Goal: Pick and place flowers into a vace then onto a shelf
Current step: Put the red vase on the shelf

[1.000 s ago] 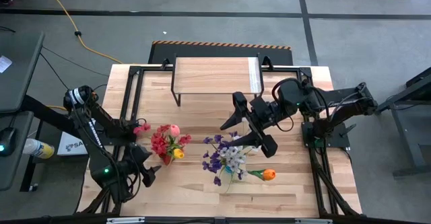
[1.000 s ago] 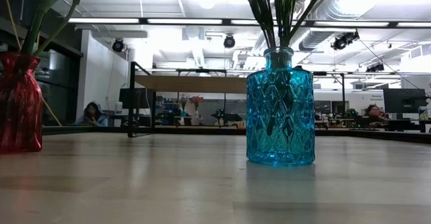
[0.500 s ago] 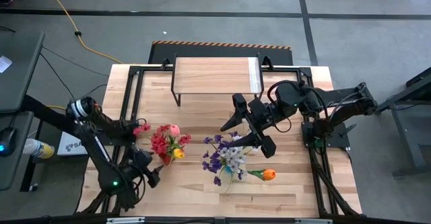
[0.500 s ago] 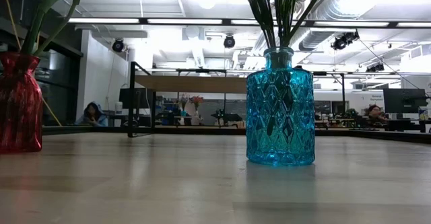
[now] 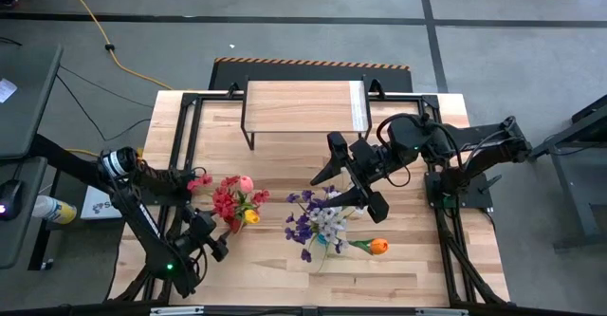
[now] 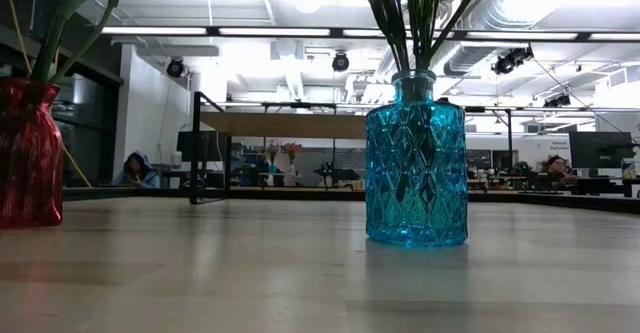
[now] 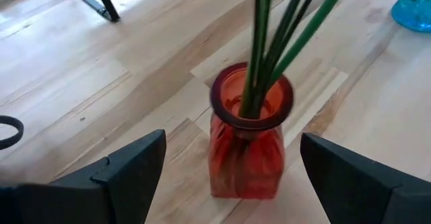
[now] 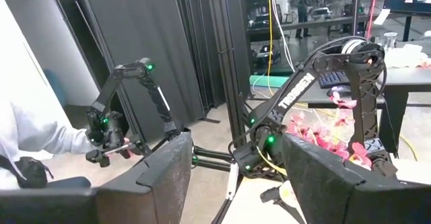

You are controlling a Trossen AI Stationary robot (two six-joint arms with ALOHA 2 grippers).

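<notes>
Tipping was the main hazard: in the high view the left gripper (image 5: 211, 243) stood just beside the red vase (image 5: 234, 223), and a low or off-centre close would push its body over and spill the flowers (image 5: 230, 198). The right gripper (image 5: 353, 178) hung open above the blue vase (image 5: 324, 240), holding nothing. The shelf (image 5: 303, 106) stood bare, well apart. In the low view both vases stood upright on the table (image 6: 250, 273). In the left wrist view the fingers (image 7: 131, 167) were spread wide either side of the red vase, not touching. The right wrist view faced the room.
</notes>
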